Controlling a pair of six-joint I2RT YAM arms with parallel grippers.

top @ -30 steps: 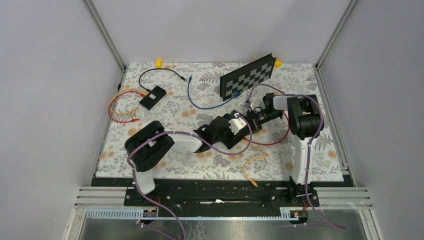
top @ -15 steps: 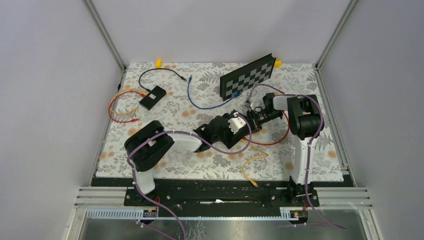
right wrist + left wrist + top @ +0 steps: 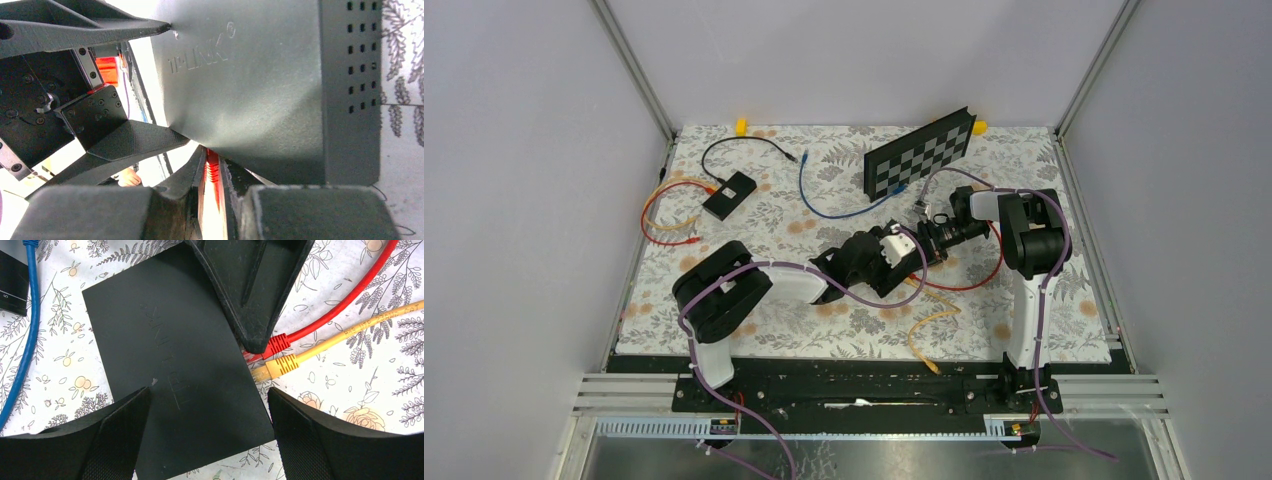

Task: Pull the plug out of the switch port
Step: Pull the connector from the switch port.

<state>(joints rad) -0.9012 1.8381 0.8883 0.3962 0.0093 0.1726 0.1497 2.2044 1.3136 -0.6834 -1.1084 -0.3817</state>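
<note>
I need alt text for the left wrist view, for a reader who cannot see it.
The right gripper is closed on the red plug at the edge of a black switch, beside a yellow plug, on a floral cloth. The left gripper straddles the switch's near end, jaws wide open.
</note>
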